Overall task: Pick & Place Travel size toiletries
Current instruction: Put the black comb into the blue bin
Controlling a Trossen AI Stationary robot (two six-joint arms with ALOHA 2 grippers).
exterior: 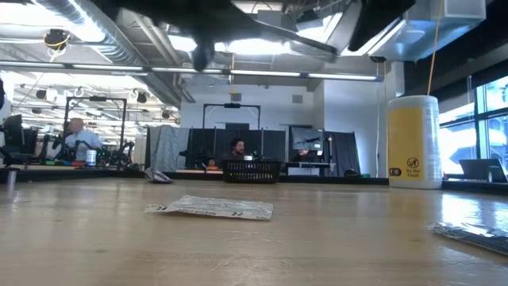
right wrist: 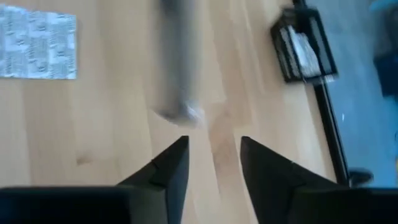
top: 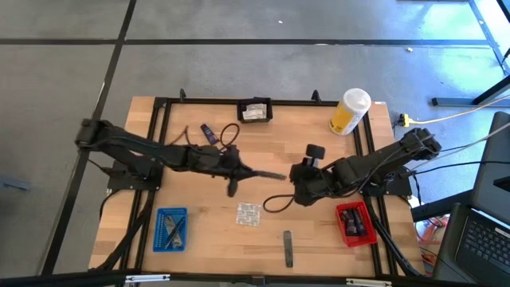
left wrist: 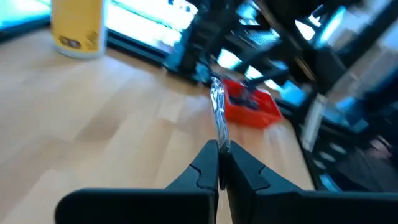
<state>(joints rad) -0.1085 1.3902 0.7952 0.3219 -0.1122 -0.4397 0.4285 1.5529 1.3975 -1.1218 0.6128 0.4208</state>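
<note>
My left gripper (left wrist: 219, 148) is over the table's middle (top: 256, 172), shut on a slim silvery-grey stick (left wrist: 217, 109). The stick reaches toward my right gripper (top: 293, 182). That gripper (right wrist: 214, 146) stands open just short of the stick's free end (right wrist: 177, 74) and has nothing between its fingers. A square foil sachet (top: 249, 214) lies flat on the table nearer the front, also seen in the low view (exterior: 210, 208). Another grey stick (top: 288, 247) lies near the front edge. A dark tube (top: 209, 133) lies at the back left. My left gripper pinches one end of the stick (left wrist: 221, 138) between its two fingers. The fingers come almost level from the table's left and lie along the stick. The stick juts straight out past the fingertips toward the table's right, lifted clear of the table.
A blue tray (top: 170, 229) sits front left and a red tray (top: 355, 223) front right. A yellow container with a white cap (top: 351, 112) stands at the back right, with a black basket (top: 255, 110) at the back middle. People sit in the room behind.
</note>
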